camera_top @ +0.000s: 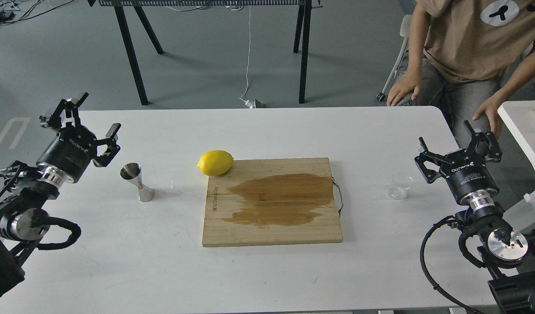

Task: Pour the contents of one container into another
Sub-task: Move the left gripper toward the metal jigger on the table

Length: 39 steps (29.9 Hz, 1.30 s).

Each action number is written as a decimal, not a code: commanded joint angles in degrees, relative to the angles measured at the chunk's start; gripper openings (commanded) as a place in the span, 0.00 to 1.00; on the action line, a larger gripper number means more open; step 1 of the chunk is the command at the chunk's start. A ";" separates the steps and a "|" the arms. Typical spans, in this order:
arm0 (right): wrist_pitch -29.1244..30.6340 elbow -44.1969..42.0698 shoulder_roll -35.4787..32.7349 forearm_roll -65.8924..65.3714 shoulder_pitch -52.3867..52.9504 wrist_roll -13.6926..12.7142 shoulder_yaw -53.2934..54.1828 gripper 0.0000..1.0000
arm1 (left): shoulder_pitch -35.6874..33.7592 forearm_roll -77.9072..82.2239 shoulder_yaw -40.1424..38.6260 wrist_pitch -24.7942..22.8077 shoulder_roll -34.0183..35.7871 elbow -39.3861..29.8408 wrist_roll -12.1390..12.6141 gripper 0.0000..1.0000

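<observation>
- Two grippers hang above the white table (258, 270), both with jaws spread wide and nothing between them.
- The left gripper (97, 115) sits left of the cutting board (272, 203), just beside the jigger (137, 182) but not touching it; its arm rises from the lower left, fingers aimed up and right.
- The right gripper (459, 139) hovers right of the board, near the clear cup (399, 186); its arm climbs from the lower right.
- The jigger stands upright, long axis vertical, wide mouth up.
- The cup appears upright, rim upward.
- A lemon (215, 162) rests at the board's far left corner.
</observation>
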 commanded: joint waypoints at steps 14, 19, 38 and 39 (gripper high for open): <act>0.00 -0.09 0.63 0.00 0.26 0.00 0.09 0.99 | -0.04 -0.09 -0.14 0.00 -1.83 4.45 0.00 1.00; 0.00 -0.27 0.72 0.00 -0.09 0.00 0.09 0.99 | -0.57 0.00 -0.41 0.00 -0.17 4.63 0.00 1.00; 0.00 -0.27 0.72 0.00 0.00 0.26 0.18 0.99 | -6.90 30.40 -0.15 0.00 17.58 -13.54 0.00 1.00; 0.00 -0.27 0.72 0.00 0.00 0.26 0.18 0.99 | -6.81 31.63 -0.23 0.00 18.64 -16.00 0.00 1.00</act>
